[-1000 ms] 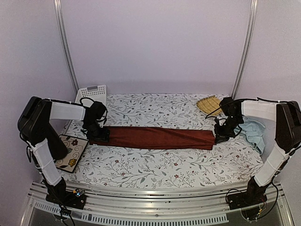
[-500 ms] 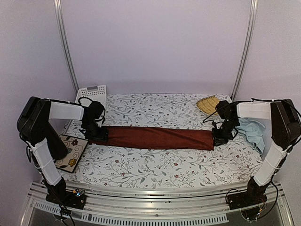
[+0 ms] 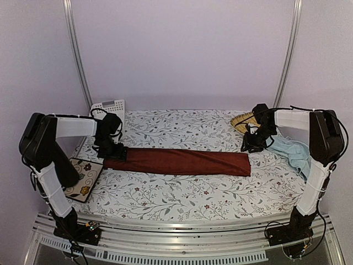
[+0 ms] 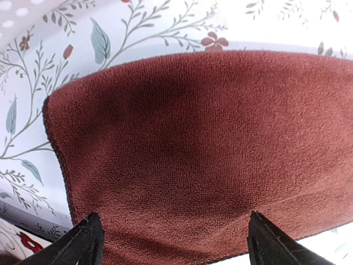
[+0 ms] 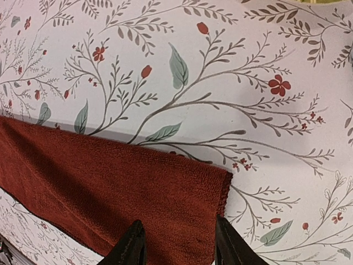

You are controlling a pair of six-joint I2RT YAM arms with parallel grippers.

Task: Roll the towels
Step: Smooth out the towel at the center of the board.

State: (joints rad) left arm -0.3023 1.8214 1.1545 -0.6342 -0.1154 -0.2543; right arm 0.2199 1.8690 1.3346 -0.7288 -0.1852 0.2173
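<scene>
Left gripper (image 3: 113, 150) stood with its jaws spread wide over the 9 o'clock end of the dark rust-red towel (image 3: 179, 161), holding nothing. In its wrist view the two black fingertips (image 4: 83, 245) showed at the bottom edge with flat terry cloth filling the space between them; whether the tips touched the cloth could not be told. Right gripper (image 3: 251, 144) hung near the towel's 3 o'clock end, a little toward 12 o'clock of it, with its jaws partly apart and nothing between them. Its wrist view showed the towel's squared corner lying flat on the table just beyond its fingers (image 5: 132, 248).

The red towel lay folded into a long narrow band across the middle of the floral tablecloth (image 3: 182, 193), running from 9 o'clock to 3 o'clock, flat and not rolled. The pale light blue towel (image 3: 292, 153) lay crumpled at the 3 o'clock edge of the table, beneath the right arm, near the red band's end but not touching it.

A yellow woven bamboo mat (image 3: 241, 119) sat at about 1 o'clock, just behind the right gripper. A white perforated basket (image 3: 108, 106) stood at 11 o'clock in the far corner, and a flower-patterned tile (image 3: 83, 178) lay at 8 o'clock beside the left arm.
</scene>
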